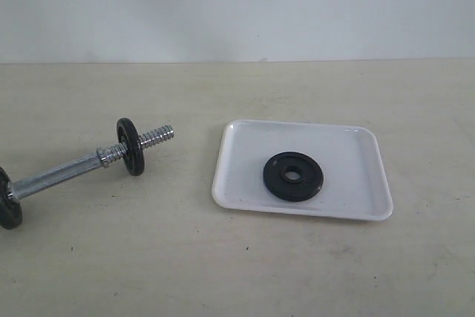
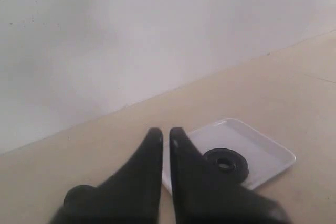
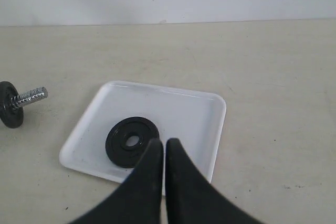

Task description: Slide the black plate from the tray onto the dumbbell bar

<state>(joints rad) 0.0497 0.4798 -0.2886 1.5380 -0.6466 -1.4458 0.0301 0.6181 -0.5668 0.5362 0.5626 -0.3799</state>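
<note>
The black plate lies flat in the tray, right of the dumbbell bar. The left gripper and right gripper are nearly closed, empty. So flat a disc could slip when pinched.

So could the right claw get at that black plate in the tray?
Probably yes. The black plate lies flat and alone in the tray, nothing covering it, and the right claw points toward it, though shut, so it would have to open.

Black plate in white tray
</note>
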